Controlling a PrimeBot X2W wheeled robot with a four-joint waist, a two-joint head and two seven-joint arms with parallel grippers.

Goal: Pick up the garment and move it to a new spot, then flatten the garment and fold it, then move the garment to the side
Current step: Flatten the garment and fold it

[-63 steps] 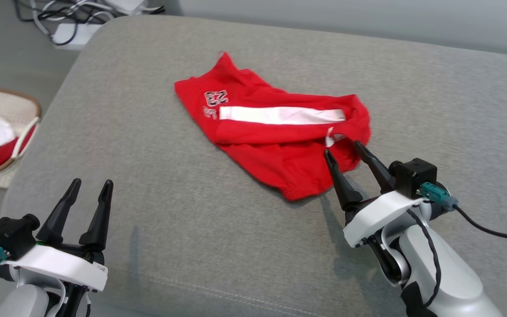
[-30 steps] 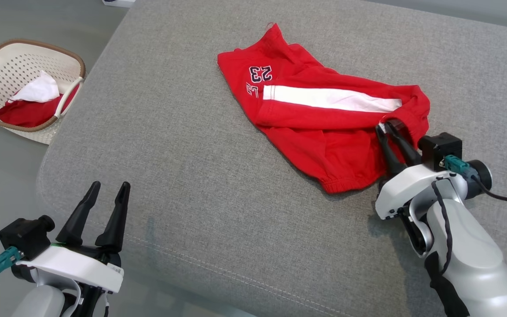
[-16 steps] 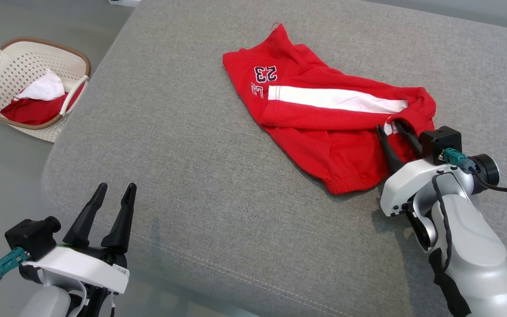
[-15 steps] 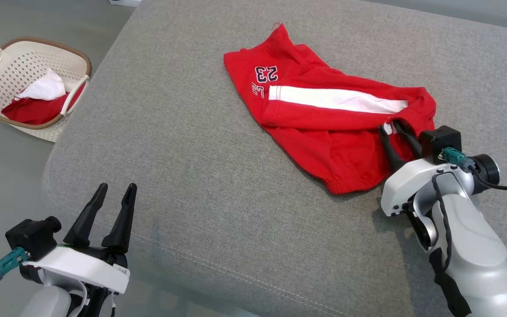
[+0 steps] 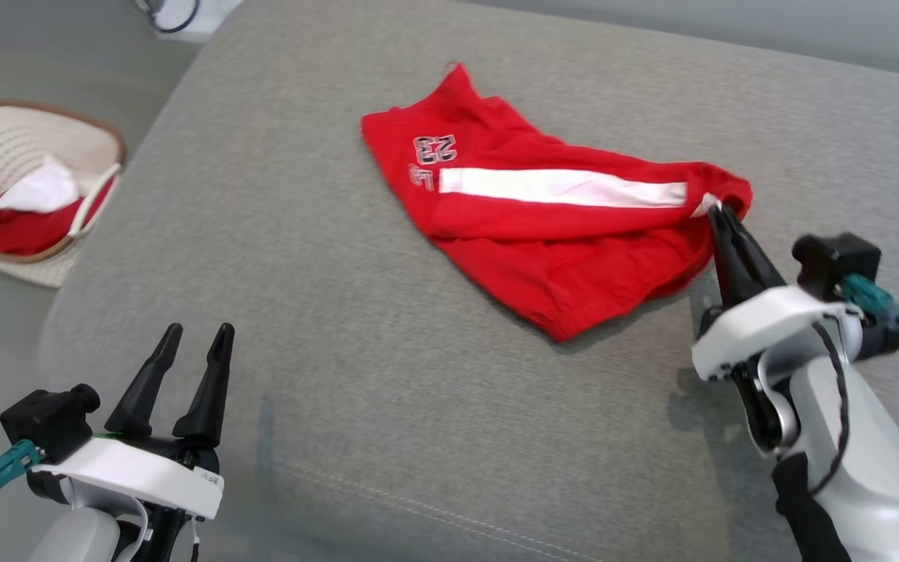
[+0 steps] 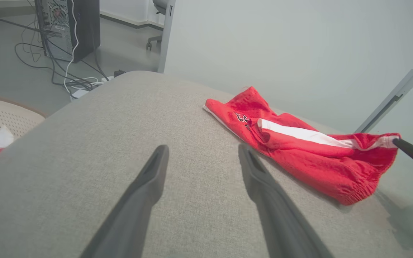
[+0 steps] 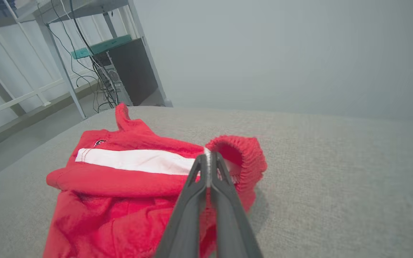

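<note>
Garment (image 5: 543,234) edge pinched by right hand (image 5: 716,211) | left hand (image 5: 200,331) spread, hovering well apart

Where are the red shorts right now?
In the head view the red shorts lie on the grey cushion, right of middle, with the right claw shut on their right-hand edge; the basket sits far off to the left.

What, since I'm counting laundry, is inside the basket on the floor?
In the basket lies a red cloth with a white cloth on top; anything beneath them is covered.
</note>
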